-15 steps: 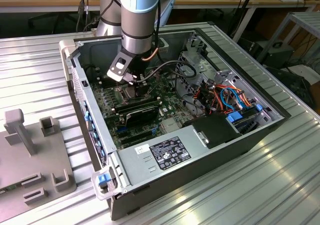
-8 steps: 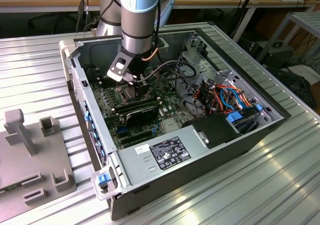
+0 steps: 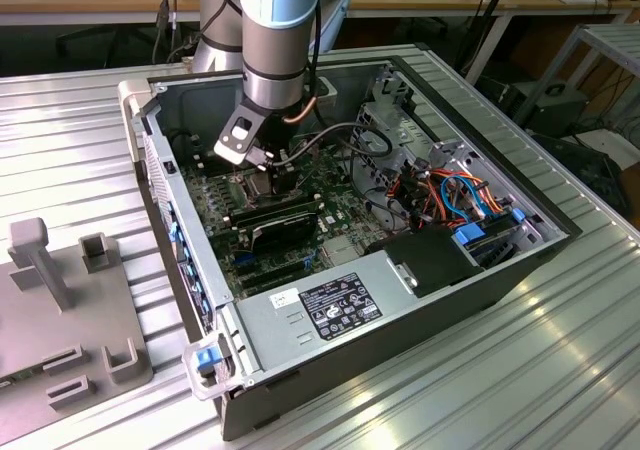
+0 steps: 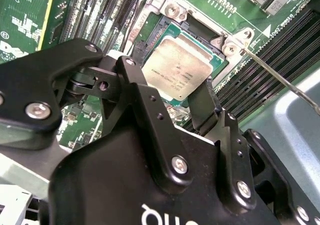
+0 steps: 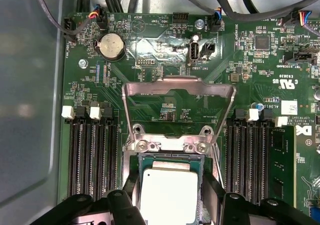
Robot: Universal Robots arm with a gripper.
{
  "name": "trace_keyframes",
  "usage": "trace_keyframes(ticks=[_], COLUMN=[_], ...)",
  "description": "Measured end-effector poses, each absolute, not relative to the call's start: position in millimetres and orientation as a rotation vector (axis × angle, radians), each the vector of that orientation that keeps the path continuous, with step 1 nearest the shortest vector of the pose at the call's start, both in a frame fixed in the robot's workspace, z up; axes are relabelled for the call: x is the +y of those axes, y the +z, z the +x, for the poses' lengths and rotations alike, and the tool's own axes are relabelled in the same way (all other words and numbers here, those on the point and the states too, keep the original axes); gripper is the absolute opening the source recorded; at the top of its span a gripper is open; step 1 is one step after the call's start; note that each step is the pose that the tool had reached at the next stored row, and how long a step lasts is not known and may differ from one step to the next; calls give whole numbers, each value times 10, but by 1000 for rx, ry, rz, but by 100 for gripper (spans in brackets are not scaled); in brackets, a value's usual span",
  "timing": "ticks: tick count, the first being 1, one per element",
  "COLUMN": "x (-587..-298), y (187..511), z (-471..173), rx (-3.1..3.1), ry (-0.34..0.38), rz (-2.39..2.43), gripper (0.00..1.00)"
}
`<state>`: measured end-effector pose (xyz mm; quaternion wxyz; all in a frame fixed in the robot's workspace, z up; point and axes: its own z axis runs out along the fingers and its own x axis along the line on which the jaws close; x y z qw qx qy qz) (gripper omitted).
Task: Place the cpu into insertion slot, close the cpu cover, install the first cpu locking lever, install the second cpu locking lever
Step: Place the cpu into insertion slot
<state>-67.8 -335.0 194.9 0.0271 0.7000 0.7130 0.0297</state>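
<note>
While the cover [image 5: 179, 83] stands open, gripper [image 5: 170, 187] sits low over the slot [image 5: 170, 146] — clamped on the cpu [image 5: 169, 197], which lies within the slot's rim.

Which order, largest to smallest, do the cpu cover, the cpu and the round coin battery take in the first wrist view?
1. cpu cover, clearly largest, though it stands open.
2. cpu, partly cut off at the picture's edge.
3. coin battery, smallest.

We see bright, even light, mild glare on the cpu [image 4: 175, 67] and a pale sheen on the case wall [image 5: 30, 110].
</note>
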Motion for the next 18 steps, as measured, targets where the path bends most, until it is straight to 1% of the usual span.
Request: trace_keyframes(ticks=[11, 13, 14, 18], x=[-3350, -3351, -3351, -3350], y=[1953, 1955, 1954, 1953], z=[-670, -670, -670, -661], rx=[2215, 2215, 2215, 2215], ry=[91, 91, 91, 92], rz=[2150, 2150, 2149, 2149], gripper=[61, 60, 57, 57])
